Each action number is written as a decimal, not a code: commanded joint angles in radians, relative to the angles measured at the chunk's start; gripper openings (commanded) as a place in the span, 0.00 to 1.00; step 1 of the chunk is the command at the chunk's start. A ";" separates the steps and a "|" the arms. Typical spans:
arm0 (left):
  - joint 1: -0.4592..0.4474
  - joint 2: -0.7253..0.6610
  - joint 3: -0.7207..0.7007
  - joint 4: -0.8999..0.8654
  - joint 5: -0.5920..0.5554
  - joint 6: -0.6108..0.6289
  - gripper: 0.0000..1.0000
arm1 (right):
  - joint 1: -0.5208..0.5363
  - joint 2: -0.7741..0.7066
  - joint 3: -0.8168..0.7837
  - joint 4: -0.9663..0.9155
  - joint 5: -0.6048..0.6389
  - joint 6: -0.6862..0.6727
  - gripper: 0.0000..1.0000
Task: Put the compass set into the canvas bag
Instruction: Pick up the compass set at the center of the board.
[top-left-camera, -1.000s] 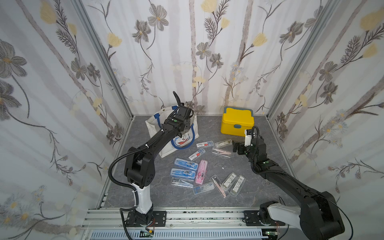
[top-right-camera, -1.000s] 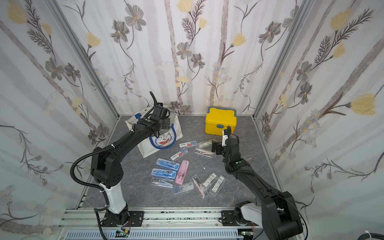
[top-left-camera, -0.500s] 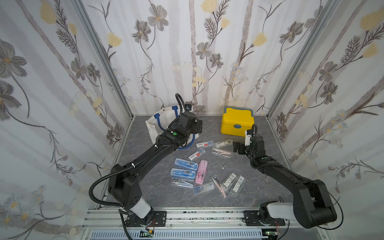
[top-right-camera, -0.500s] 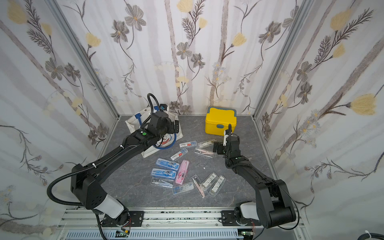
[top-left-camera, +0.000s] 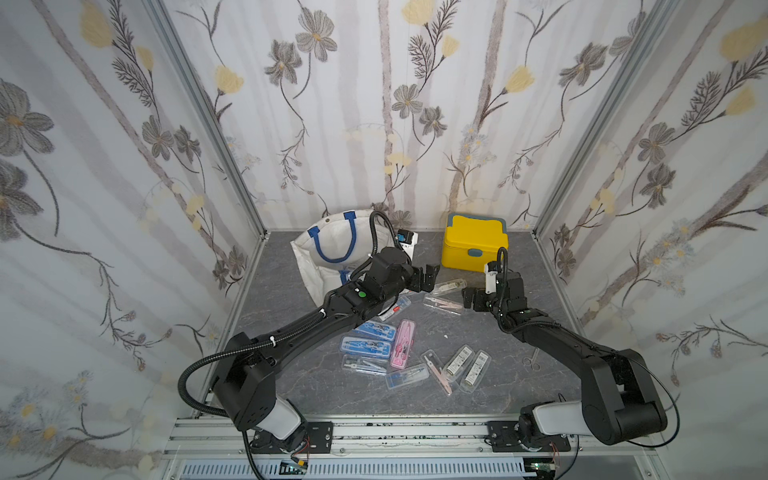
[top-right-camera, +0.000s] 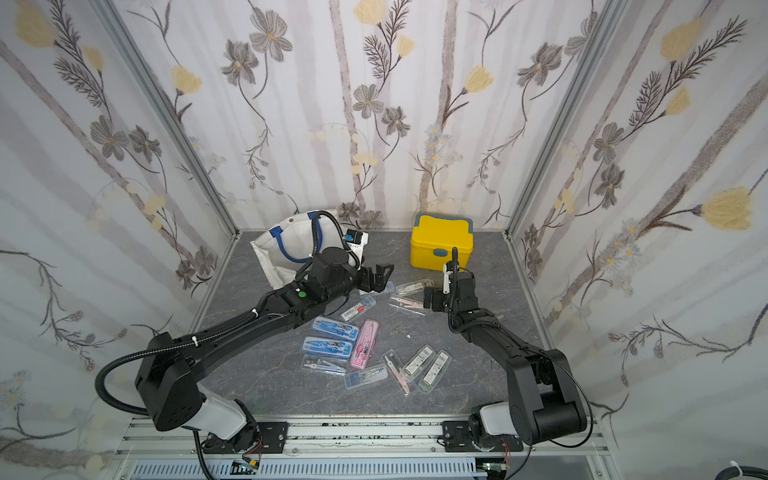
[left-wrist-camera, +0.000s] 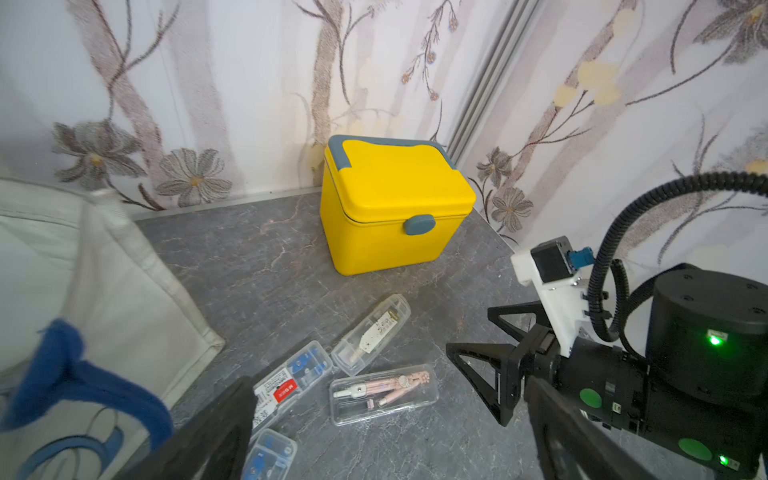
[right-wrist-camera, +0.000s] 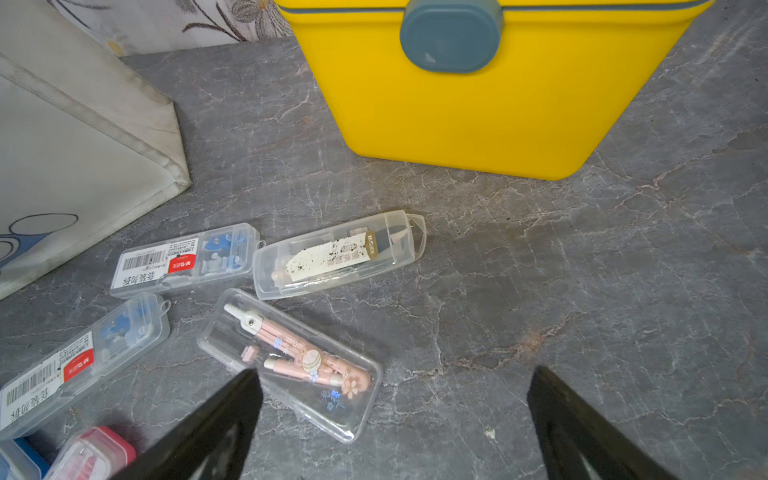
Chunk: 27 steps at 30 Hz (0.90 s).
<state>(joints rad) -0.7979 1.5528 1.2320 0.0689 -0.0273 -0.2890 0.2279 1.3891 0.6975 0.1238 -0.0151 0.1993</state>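
Note:
The white canvas bag (top-left-camera: 332, 245) (top-right-camera: 286, 245) with blue handles slumps at the back left. Several compass sets in clear cases lie scattered on the grey table. One clear case holds a pink compass (right-wrist-camera: 291, 361) (left-wrist-camera: 384, 392) (top-left-camera: 442, 305). My right gripper (right-wrist-camera: 395, 372) (top-left-camera: 473, 297) hovers open just right of that case, with nothing between its fingers. My left gripper (top-left-camera: 428, 276) (top-right-camera: 380, 276) is open and empty, to the right of the bag and above the cases nearest it. In the left wrist view the bag's side (left-wrist-camera: 83, 270) fills one edge.
A shut yellow lidded box (top-left-camera: 473, 249) (right-wrist-camera: 478, 104) stands at the back right. A labelled case (right-wrist-camera: 338, 253) lies between it and the pink compass case. Blue cases (top-left-camera: 365, 345) and a pink case (top-left-camera: 402, 343) lie mid-table. Small scissors (top-left-camera: 532, 359) lie by the right arm.
My left gripper has swung away from the bag, rightward toward the cases, and its jaws have opened wider. The right gripper has stayed almost in place.

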 joint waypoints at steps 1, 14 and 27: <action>-0.006 0.038 0.008 0.077 0.007 -0.031 1.00 | -0.001 0.020 0.034 -0.064 0.044 -0.030 0.99; -0.014 0.201 0.107 0.078 0.058 -0.053 1.00 | 0.008 0.199 0.211 -0.200 -0.088 -0.103 0.84; -0.015 0.193 0.095 0.076 0.029 -0.041 1.00 | 0.103 0.367 0.304 -0.299 -0.149 -0.363 0.84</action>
<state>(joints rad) -0.8124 1.7546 1.3293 0.1230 0.0170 -0.3363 0.3283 1.7451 0.9955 -0.1455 -0.1287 -0.0822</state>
